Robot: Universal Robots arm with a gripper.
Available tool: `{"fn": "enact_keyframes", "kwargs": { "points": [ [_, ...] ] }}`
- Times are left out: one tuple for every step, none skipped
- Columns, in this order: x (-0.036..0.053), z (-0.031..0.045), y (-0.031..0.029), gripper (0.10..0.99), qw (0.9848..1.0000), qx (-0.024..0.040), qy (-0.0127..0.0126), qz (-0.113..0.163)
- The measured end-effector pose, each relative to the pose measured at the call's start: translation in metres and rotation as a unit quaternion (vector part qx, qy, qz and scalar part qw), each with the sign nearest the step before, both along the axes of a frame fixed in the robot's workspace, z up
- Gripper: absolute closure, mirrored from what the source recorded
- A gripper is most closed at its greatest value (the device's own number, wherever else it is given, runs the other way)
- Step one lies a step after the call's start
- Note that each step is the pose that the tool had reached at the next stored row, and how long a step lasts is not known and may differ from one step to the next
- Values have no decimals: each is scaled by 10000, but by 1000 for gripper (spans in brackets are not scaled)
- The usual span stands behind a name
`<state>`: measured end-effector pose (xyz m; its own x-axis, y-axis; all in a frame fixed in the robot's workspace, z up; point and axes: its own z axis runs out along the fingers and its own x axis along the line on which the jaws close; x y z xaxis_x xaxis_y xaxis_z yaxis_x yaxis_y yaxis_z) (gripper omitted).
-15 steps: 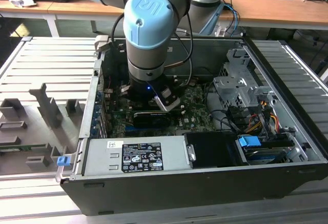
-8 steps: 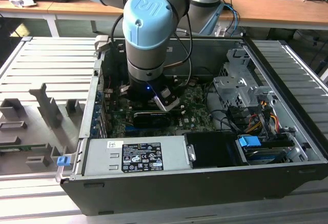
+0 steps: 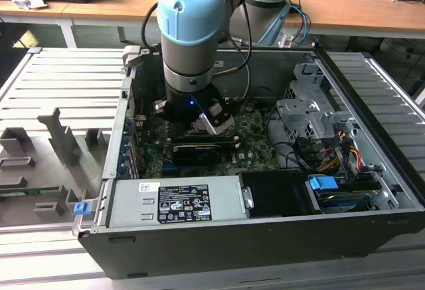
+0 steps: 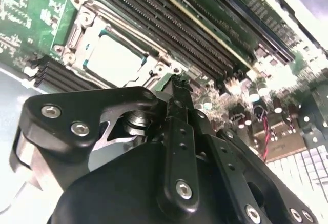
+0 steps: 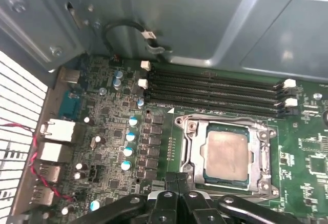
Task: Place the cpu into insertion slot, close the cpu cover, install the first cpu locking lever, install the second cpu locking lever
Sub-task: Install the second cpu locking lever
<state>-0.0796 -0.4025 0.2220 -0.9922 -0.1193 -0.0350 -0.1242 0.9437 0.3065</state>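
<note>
Wooden desks run along the back of the room, and in front of them an open grey metal computer case (image 3: pixel 372 190) lies on a ribbed grey metal table (image 3: pixel 60 77), with the arm reaching down into it.

So the black metal gripper (image 5: pixel 177 179) has its two fingers pressed together, tips touching, nothing between them. You can see the same thing in the second wrist view, where the gripper (image 4: pixel 178 83) tips sit just off the corner of the socket. In the exterior view the gripper (image 3: pixel 199 121) hangs low over the green motherboard (image 3: pixel 249 141).

Taking the socket as the landmark: the square black insertion slot with its thin metal rim (image 5: pixel 192 155) is right beside the fingertips. The small flat square cpu with the pale silver-beige face (image 5: pixel 225 155) is already seated inside it. The thin silver metal cpu cover frame (image 5: pixel 266 155) lies flat down around the chip, which shows through its window. I honestly can't tell from these shots whether the locking levers are hooked.

Just beyond the socket, four long black memory slots (image 5: pixel 215 93) run side by side. Off to the socket's other side is a cluster of small silver-blue capacitors (image 5: pixel 128 137), and past those, silver rear ports (image 5: pixel 54 131) at the board's edge.
</note>
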Motion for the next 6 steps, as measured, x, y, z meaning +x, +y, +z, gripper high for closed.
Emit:
{"fn": "enact_keyframes", "kwargs": {
  "points": [
    [0, 23, 0, 980, 10000, 0, 1, 0],
    [0, 40, 0, 980, 10000, 1, 1, 0],
    [0, 63, 0, 980, 10000, 1, 3, 0],
    [0, 70, 0, 980, 10000, 1, 4, 0],
    [1, 70, 1, 980, 10000, 2, 3, 0],
    [1, 70, 1, 980, 10000, 2, 3, 0]
  ]
}}
